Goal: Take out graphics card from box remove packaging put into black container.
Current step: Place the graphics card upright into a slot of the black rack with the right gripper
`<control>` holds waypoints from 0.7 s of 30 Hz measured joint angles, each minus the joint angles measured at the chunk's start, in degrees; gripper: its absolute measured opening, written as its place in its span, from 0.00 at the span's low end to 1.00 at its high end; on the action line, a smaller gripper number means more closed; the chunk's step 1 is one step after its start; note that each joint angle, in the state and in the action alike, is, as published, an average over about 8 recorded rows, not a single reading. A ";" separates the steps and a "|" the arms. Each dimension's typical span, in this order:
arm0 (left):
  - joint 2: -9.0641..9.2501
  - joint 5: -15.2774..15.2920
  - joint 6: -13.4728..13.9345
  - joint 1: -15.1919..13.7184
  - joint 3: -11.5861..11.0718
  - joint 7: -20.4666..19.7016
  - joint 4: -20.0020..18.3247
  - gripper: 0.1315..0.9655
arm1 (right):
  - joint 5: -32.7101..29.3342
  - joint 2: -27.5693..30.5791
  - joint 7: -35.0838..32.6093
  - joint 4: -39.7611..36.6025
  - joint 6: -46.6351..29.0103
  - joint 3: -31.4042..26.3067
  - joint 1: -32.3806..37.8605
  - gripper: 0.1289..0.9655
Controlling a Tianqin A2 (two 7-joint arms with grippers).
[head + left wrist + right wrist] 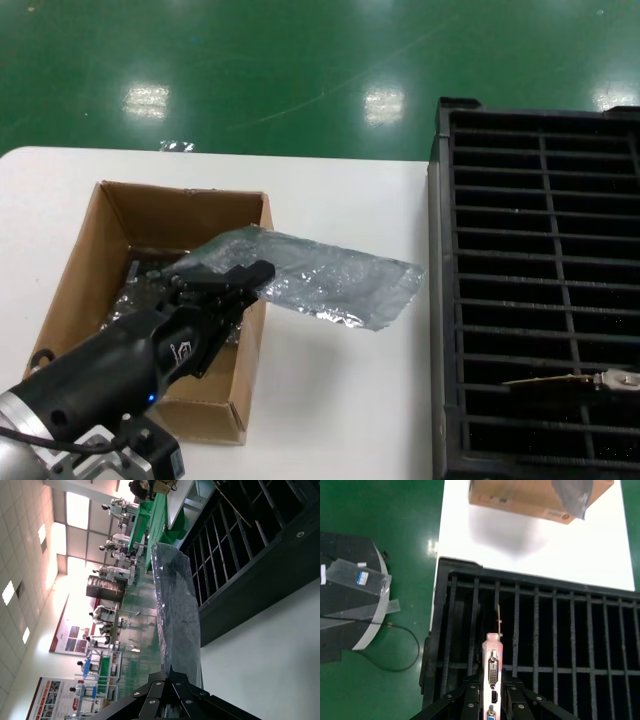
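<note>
My left gripper (258, 274) is shut on one end of the packaging (320, 278), an empty silvery-grey bag held level over the box's right wall and the white table. From the left wrist, the packaging (175, 605) runs away from the left gripper (170, 670). The brown box (85, 250) sits at the left of the table. My right gripper (492, 680) is shut on the graphics card (492, 655) at its silver bracket, edge-on over the slots of the black container (555, 630). The head view shows the graphics card (560, 380) low over the black container (545, 150).
Crinkly grey bagged material (135, 290) lies on the box floor. The white table (340, 390) separates box and container. A round grey and black base (350, 595) with a cable stands on the green floor beside the container.
</note>
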 joint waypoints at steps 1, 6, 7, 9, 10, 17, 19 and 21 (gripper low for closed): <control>0.00 0.00 0.00 0.00 0.00 0.00 0.00 0.01 | 0.47 0.26 0.09 0.47 0.01 0.64 -0.29 0.07; 0.00 0.00 0.00 0.00 0.00 0.00 0.00 0.01 | 3.36 1.90 0.65 3.58 0.32 5.81 -3.17 0.07; 0.00 0.00 0.00 0.00 0.00 0.00 0.00 0.01 | 3.94 2.23 0.75 4.21 0.45 6.94 -3.88 0.07; 0.00 0.00 0.00 0.00 0.00 0.00 0.00 0.01 | 4.91 2.81 0.91 5.25 0.71 8.88 -5.13 0.07; 0.00 0.00 0.00 0.00 0.00 0.00 0.00 0.01 | 5.27 3.03 0.96 5.62 0.82 9.59 -5.60 0.07; 0.00 0.00 0.00 0.00 0.00 0.00 0.00 0.01 | 6.09 3.52 1.08 6.38 1.11 11.10 -6.63 0.07; 0.00 0.00 0.00 0.00 0.00 0.00 0.00 0.01 | 6.10 3.52 1.08 6.39 1.12 11.11 -6.64 0.07; 0.00 0.00 0.00 0.00 0.00 0.00 0.00 0.01 | 6.10 3.52 1.08 6.39 1.12 11.12 -6.64 0.07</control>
